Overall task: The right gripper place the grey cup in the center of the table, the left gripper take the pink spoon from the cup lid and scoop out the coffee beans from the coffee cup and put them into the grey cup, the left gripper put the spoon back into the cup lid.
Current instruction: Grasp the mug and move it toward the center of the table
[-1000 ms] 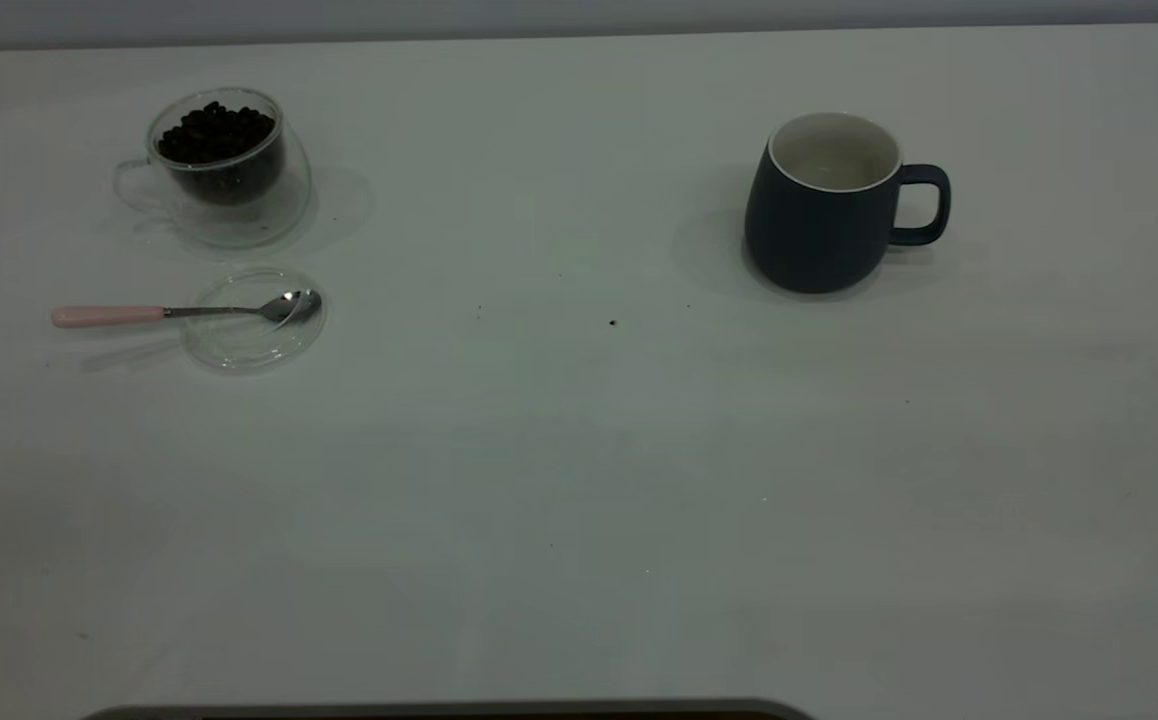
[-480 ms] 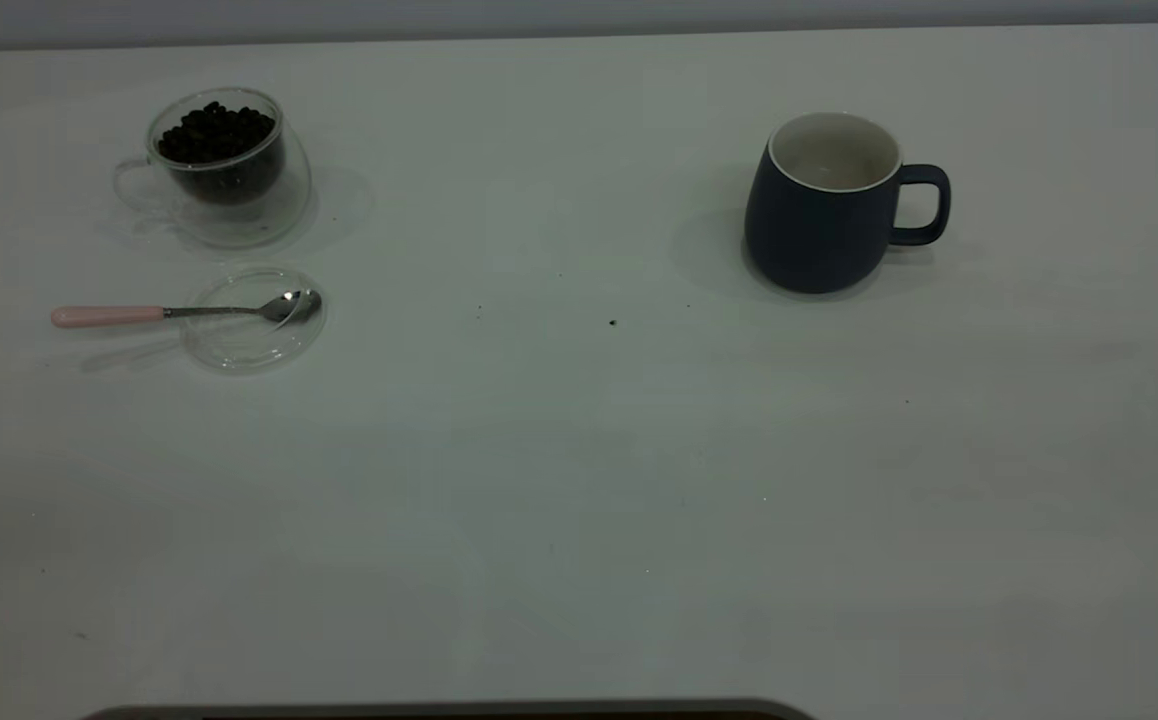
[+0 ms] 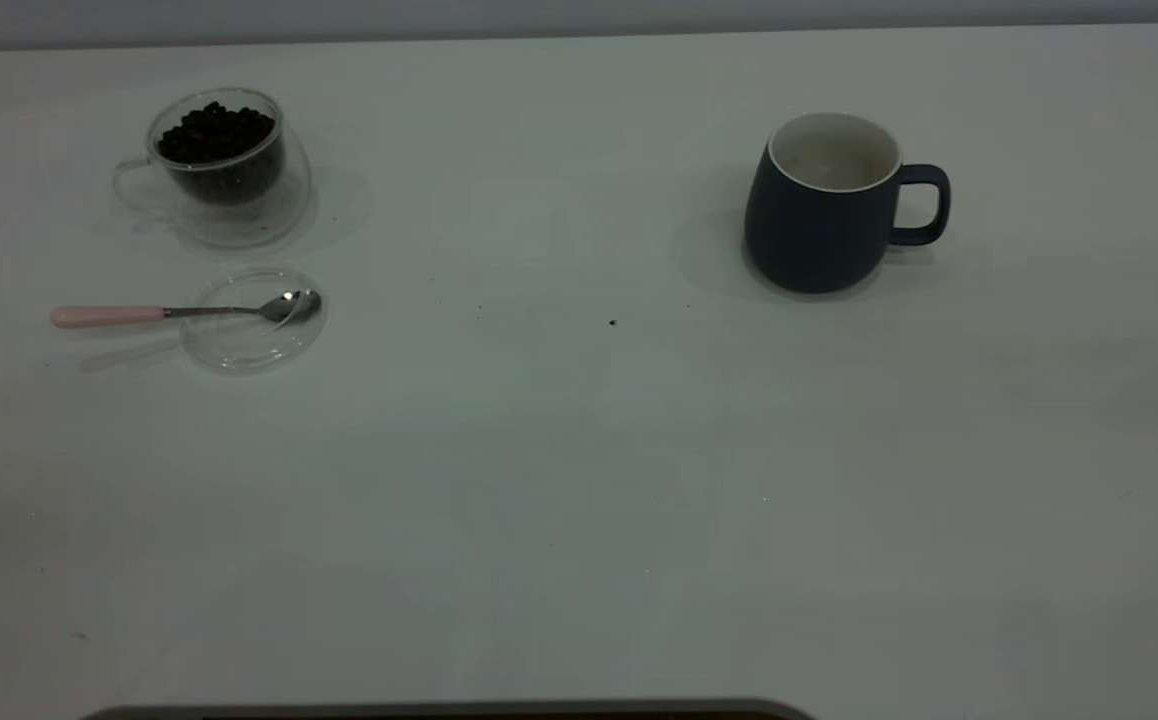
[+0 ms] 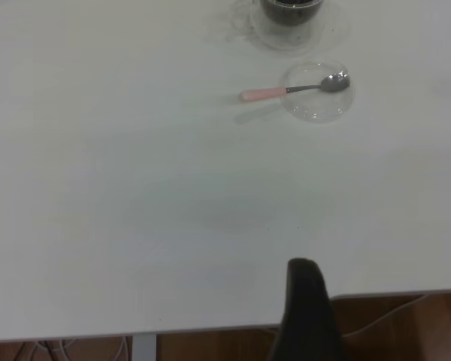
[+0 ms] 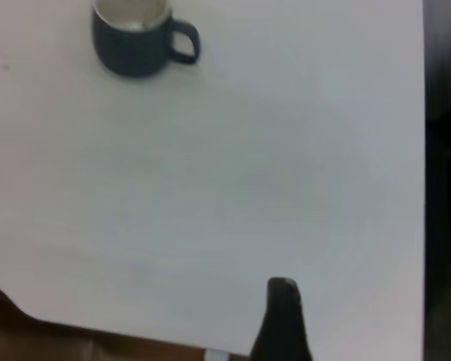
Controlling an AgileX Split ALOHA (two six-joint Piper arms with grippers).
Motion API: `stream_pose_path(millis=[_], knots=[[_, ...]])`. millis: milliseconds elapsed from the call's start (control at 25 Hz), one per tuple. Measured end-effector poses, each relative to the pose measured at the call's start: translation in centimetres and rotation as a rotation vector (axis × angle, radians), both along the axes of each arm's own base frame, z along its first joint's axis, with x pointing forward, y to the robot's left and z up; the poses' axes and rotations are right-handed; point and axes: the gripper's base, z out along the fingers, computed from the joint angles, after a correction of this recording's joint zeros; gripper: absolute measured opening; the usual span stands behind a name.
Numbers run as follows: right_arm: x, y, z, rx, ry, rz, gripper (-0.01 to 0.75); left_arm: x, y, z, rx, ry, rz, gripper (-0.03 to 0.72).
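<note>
Exterior view: nothing has shifted; the grey cup (image 3: 824, 205) sits untouched, task unstarted. Both grippers' jaws are open.

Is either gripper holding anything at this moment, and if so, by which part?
Nothing is held. The pink spoon lies on the cup lid, and the grey cup stands alone; both grippers are back near the table's edge.

Only one dark, matte-black finger tip with a rounded end shows of the left pincer (image 4: 304, 301); the right pincer (image 5: 282, 316) looks the same.
</note>
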Motion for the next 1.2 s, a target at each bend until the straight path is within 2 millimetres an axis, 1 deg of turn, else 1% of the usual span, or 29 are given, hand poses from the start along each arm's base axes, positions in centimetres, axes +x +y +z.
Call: stream_pose_path(millis=[80, 120, 200, 240, 360, 480, 600, 640, 720, 840, 960, 1040, 1200], knots=[[3.1, -0.1, 0.4, -0.03, 0.044, 0.01, 0.67, 0.0, 0.0, 0.0, 0.0, 0.0, 0.0, 0.588], [4.9, -0.1, 0.2, -0.051, 0.069, 0.02, 0.67, 0.0, 0.0, 0.0, 0.0, 0.0, 0.0, 0.588], [8.3, -0.3, -0.6, -0.099, 0.11, 0.046, 0.67, 0.0, 0.0, 0.0, 0.0, 0.0, 0.0, 0.588], [10.1, -0.3, -1.4, -0.122, 0.135, 0.067, 0.67, 0.0, 0.0, 0.0, 0.0, 0.0, 0.0, 0.588], [15.0, -0.2, -4.0, -0.195, 0.198, 0.16, 0.67, 0.0, 0.0, 0.0, 0.0, 0.0, 0.0, 0.588], [19.4, -0.1, -7.4, -0.267, 0.268, 0.273, 0.668, 0.0, 0.0, 0.0, 0.0, 0.0, 0.0, 0.588], [24.0, 0.0, -11.3, -0.307, 0.353, 0.36, 0.664, 0.0, 0.0, 0.0, 0.002, 0.0, -0.001, 0.588], [25.4, 0.0, -12.3, -0.323, 0.371, 0.391, 0.662, 0.0, 0.0, 0.0, 0.002, 0.0, -0.001, 0.588], [27.8, 0.3, -15.3, -0.351, 0.433, 0.469, 0.656, 0.0, 0.0, 0.0, 0.002, 0.0, -0.001, 0.588], [30.8, 1.1, -18.6, -0.395, 0.477, 0.578, 0.654, 0.0, 0.0, 0.0, 0.002, 0.0, -0.001, 0.588], [33.2, 2.2, -21.0, -0.44, 0.483, 0.676, 0.654, 0.0, 0.0, 0.0, 0.001, 0.0, -0.001, 0.588], [34.6, 3.1, -22.2, -0.468, 0.475, 0.731, 0.651, 0.0, 0.0, 0.0, 0.001, 0.0, -0.001, 0.588], [36.7, 4.4, -23.6, -0.525, 0.44, 0.821, 0.65, 0.0, 0.0, 0.0, 0.001, 0.0, -0.001, 0.588]])
